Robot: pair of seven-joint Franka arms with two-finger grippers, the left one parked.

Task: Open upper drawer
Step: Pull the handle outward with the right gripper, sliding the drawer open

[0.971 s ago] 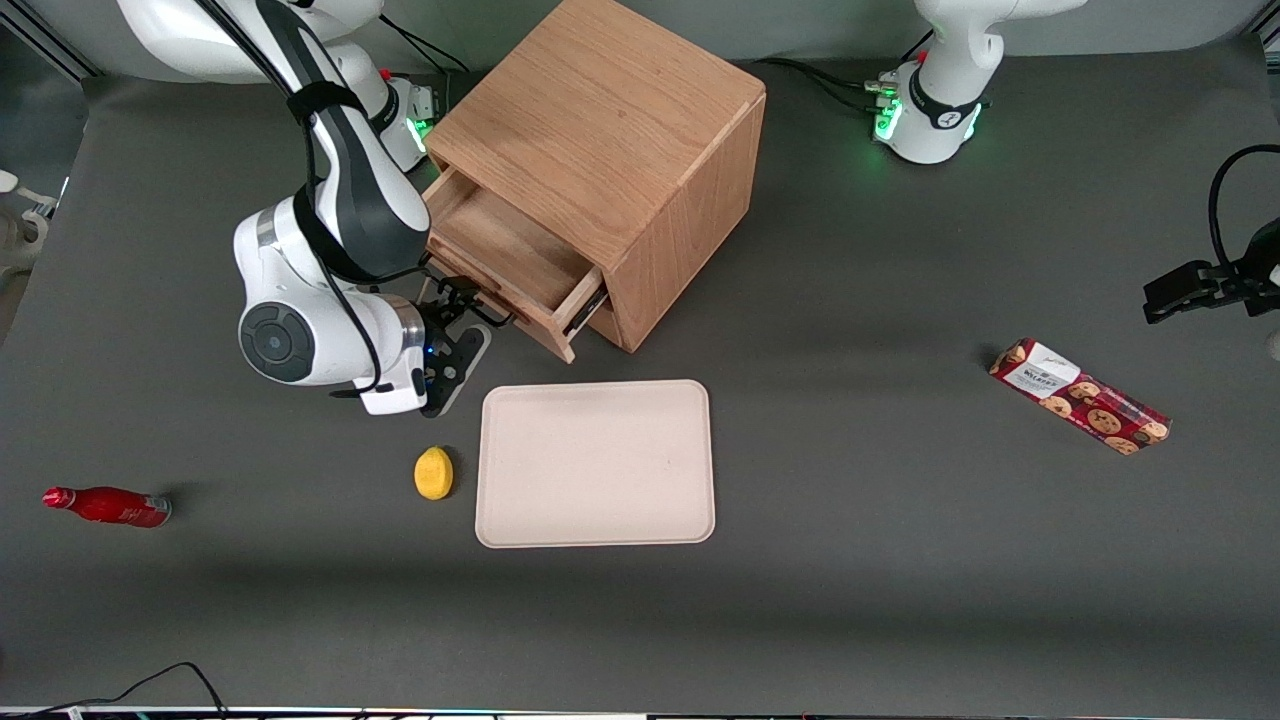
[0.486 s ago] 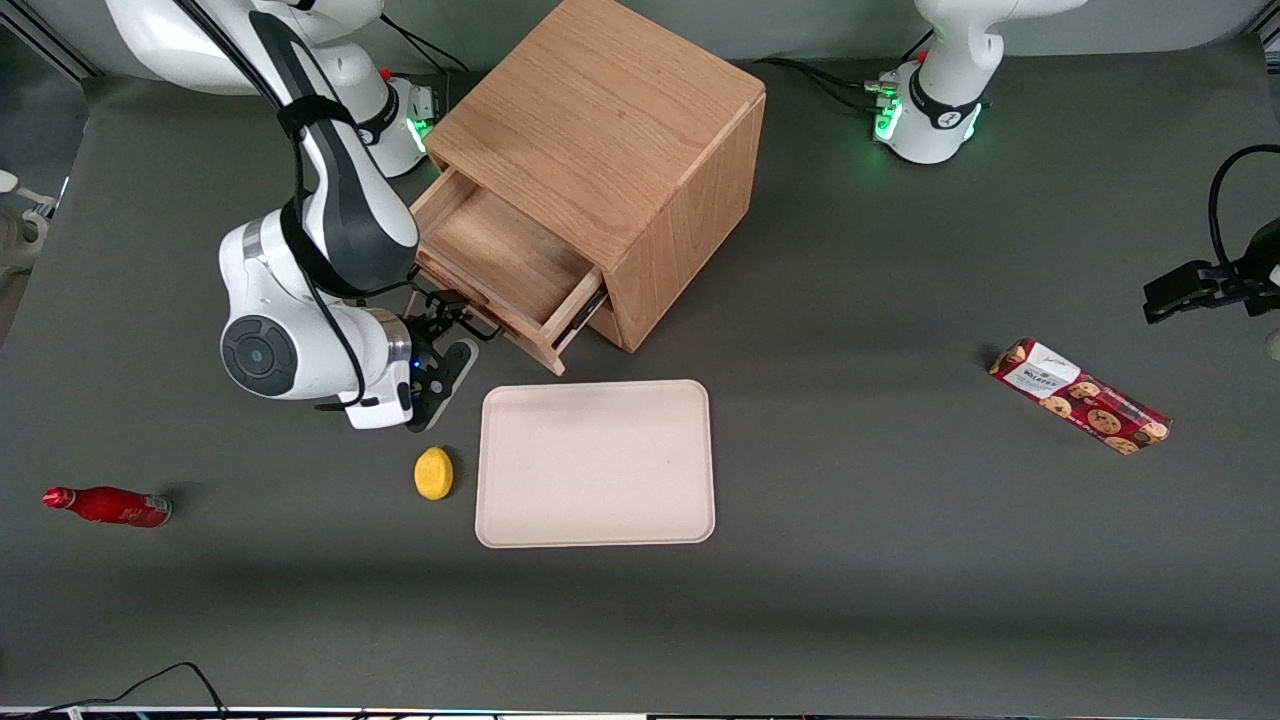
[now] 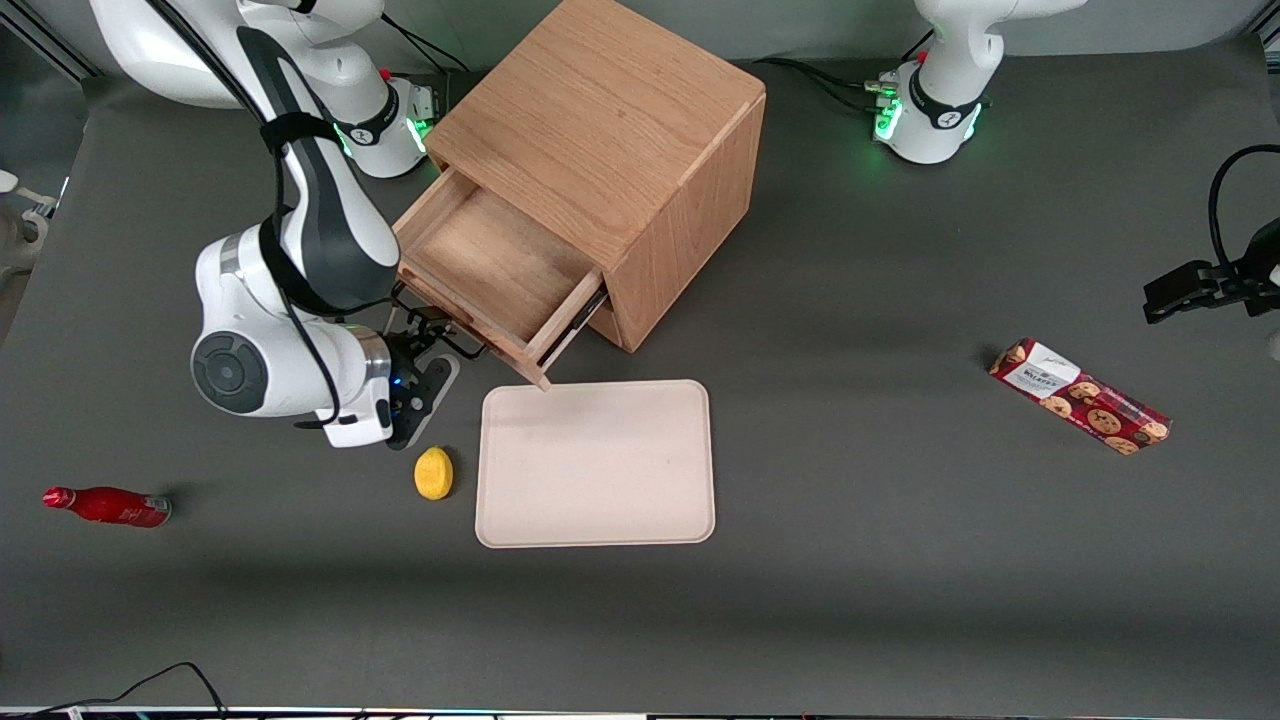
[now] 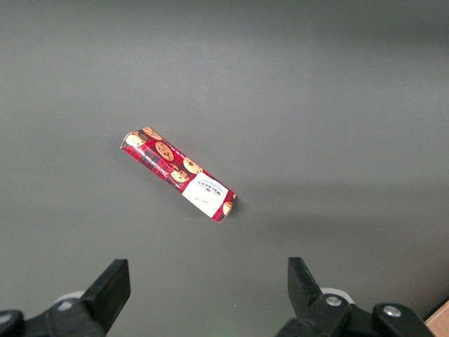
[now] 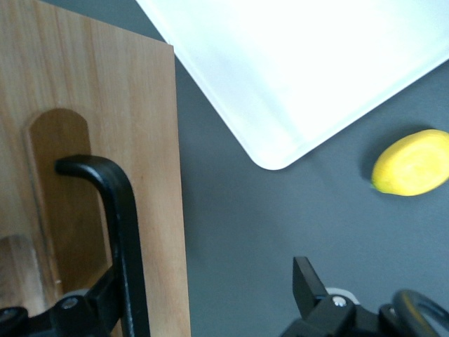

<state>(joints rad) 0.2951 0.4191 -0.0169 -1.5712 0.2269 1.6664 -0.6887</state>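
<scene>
Right arm (image 3: pixel 300 250): bent at elbow, forearm angled down toward the table.
Wrist (image 3: pixel 270 365): held well above the table, turned sideways.
Gripper (image 3: pixel 440 338): fingers spread either side of the drawer's black wire handle (image 5: pixel 116 232), not closed on it.

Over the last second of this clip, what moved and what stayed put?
The upper drawer slid farther out of the cabinet; its front corner now reaches the tray's edge. The gripper, at the drawer's black handle, drew back with it, nearer the front camera and toward the working arm's end. The lemon, red bottle and cookie pack did not move.
</scene>
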